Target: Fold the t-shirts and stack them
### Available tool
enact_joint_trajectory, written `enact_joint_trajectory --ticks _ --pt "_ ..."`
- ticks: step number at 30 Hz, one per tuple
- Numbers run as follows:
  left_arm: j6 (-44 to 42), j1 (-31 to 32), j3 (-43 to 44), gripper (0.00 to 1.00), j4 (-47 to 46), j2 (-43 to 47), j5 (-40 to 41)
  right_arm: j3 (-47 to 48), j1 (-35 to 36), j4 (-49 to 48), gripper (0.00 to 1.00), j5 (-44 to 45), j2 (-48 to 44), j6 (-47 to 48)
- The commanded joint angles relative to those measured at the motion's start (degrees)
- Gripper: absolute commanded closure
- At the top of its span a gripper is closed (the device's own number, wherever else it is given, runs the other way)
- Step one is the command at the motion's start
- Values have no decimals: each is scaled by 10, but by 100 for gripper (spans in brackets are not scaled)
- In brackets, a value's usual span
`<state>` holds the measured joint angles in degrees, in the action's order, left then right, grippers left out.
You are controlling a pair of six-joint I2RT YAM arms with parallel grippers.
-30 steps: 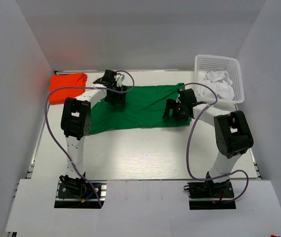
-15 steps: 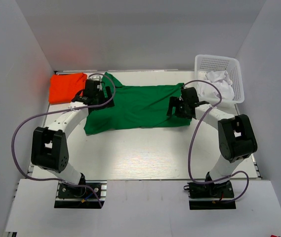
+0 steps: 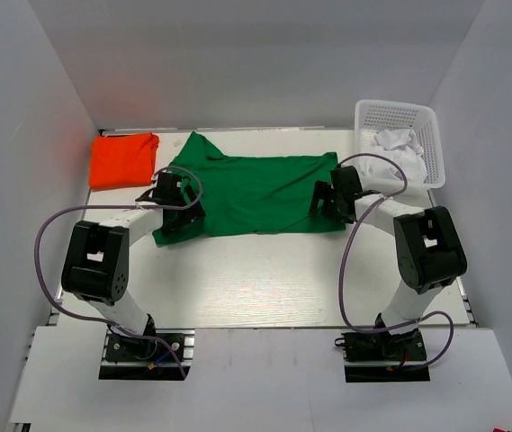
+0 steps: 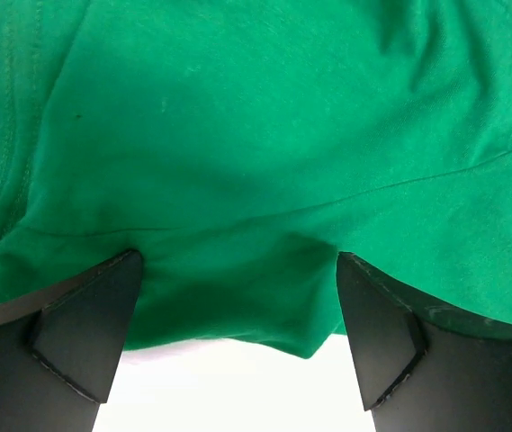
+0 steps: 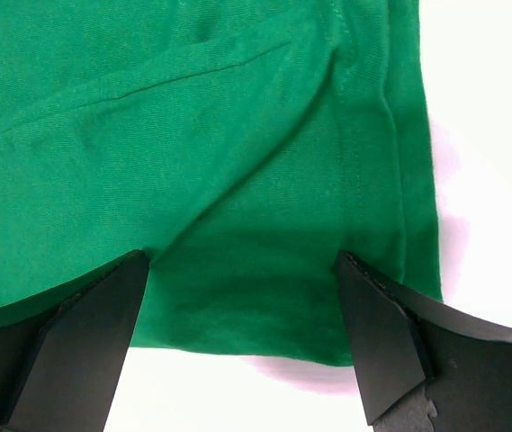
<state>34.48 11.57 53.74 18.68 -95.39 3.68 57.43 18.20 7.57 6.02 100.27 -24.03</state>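
Note:
A deep green t-shirt (image 3: 256, 189) lies spread across the middle of the table. It fills the left wrist view (image 4: 264, 135) and the right wrist view (image 5: 193, 135). Folded at the far left is a bright orange-red t-shirt (image 3: 123, 159). My left gripper (image 3: 179, 216) is low over the green shirt's near left corner. It (image 4: 238, 315) is open, with the shirt's near hem lying between the fingers (image 4: 85, 333). At the shirt's near right corner my right gripper (image 3: 326, 202) also stands open (image 5: 238, 306) over the hem, its fingers (image 5: 386, 342) on either side of the cloth.
A white mesh basket (image 3: 398, 106) stands at the far right with crumpled white cloth (image 3: 399, 148) in it. White walls close in the table on the left, right and back. Purple cables loop from both arms.
My left gripper drew the shirt's far left part outward, opened and let go, then came back to the near left corner. The right gripper has barely moved.

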Motion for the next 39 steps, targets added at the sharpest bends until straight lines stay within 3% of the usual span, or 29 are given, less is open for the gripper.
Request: enact_joint_trajectory --ticks 1,9,12,17,21,27,38,39 --pt "25 -13 -65 0 54 14 4 -50 -3 29 10 9 -22 -32" --pt "78 -13 -171 0 90 159 -3 -170 3 74 10 29 -170 -51" --pt "93 -13 -190 0 143 246 24 -180 5 77 10 26 -211 -26" --pt "101 -2 -157 0 190 360 49 -154 11 79 10 -12 -259 32" --pt "69 -2 -129 0 120 384 30 -126 10 80 10 -2 -296 52" --pt "-4 -8 -2 0 19 243 -5 -95 6 -16 10 50 -288 43" --pt "-63 -18 417 0 96 -165 62 83 -5 -2 10 88 -86 24" --pt "-63 -24 497 0 115 -195 62 99 -4 1 10 87 -71 25"
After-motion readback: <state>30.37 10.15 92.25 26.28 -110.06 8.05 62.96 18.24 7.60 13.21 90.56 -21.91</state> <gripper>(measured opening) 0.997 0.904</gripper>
